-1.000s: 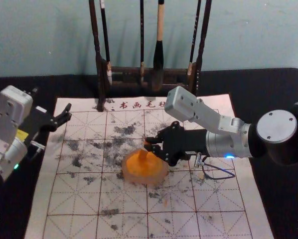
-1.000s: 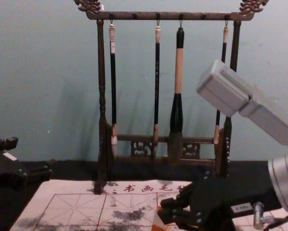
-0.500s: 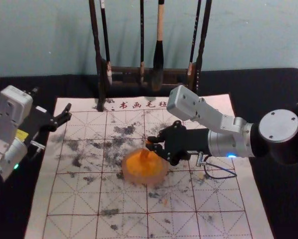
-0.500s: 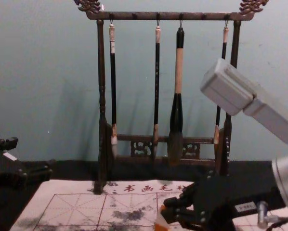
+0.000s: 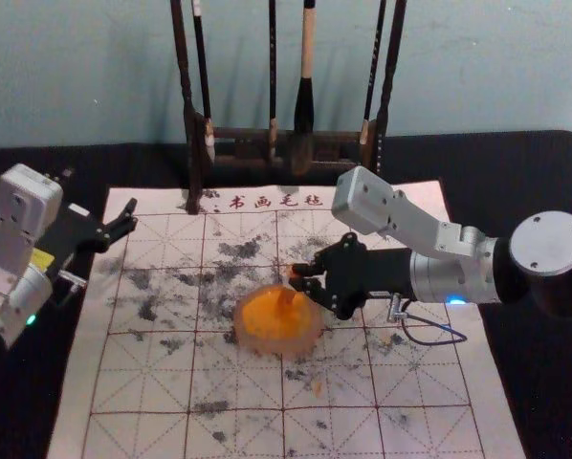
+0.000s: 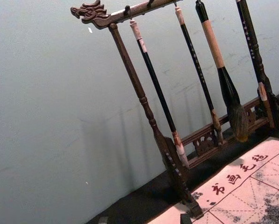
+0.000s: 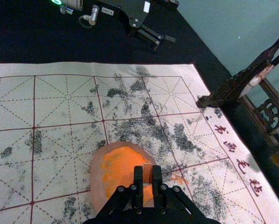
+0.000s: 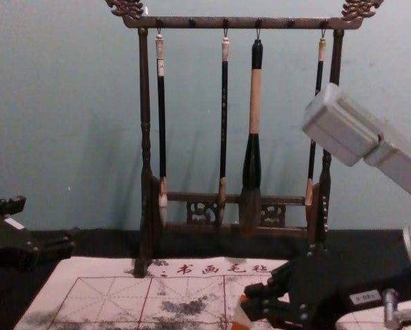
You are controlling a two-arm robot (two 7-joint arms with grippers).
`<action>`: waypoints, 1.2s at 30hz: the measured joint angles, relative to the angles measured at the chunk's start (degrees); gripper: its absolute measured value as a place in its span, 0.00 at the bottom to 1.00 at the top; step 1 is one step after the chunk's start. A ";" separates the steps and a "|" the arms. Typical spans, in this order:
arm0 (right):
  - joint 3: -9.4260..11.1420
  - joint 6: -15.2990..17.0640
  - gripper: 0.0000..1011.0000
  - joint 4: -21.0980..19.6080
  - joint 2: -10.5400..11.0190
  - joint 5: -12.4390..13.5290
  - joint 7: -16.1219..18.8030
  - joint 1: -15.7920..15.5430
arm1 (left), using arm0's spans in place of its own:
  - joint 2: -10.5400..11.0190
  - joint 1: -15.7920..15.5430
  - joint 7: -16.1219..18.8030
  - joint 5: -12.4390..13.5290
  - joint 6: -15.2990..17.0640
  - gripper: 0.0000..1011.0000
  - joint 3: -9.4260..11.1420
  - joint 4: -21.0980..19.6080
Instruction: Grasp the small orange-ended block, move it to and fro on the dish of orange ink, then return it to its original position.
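- Gripping block (image 5: 284, 299) in head view: right gripper (image 5: 297, 277) closed on it, over far right part of dish (image 5: 267, 347). Block's lower end at orange ink (image 5: 265, 321), can't tell if touching. Dish sits on mat (image 5: 152, 382). Left gripper (image 5: 133, 216) parked at mat's left edge.
- Left wrist view: left gripper open, tips apart; rack (image 6: 144, 100) with hanging brushes (image 6: 161, 91) behind mat.
- Right wrist view: block pinched between both black fingers (image 7: 138, 179), dish beneath.
- Chest view: block tilted in right gripper, in front of rack.
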 joint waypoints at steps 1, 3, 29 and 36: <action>0.02 -0.07 0.11 -0.09 0.17 0.03 0.06 -0.08 | 0.00 0.00 0.00 0.00 0.00 0.99 0.00 0.00; 0.03 -0.18 0.11 -0.29 0.45 0.04 0.15 -0.22 | 0.00 0.00 0.00 0.00 0.00 0.99 0.00 0.00; -0.59 -1.26 0.11 -2.33 2.16 0.69 1.72 -1.15 | 0.00 0.00 0.00 0.01 0.00 0.99 0.00 0.00; -1.07 -1.30 0.11 -2.86 2.13 0.71 1.92 -1.33 | 0.00 0.00 0.00 0.00 0.00 0.99 0.00 0.00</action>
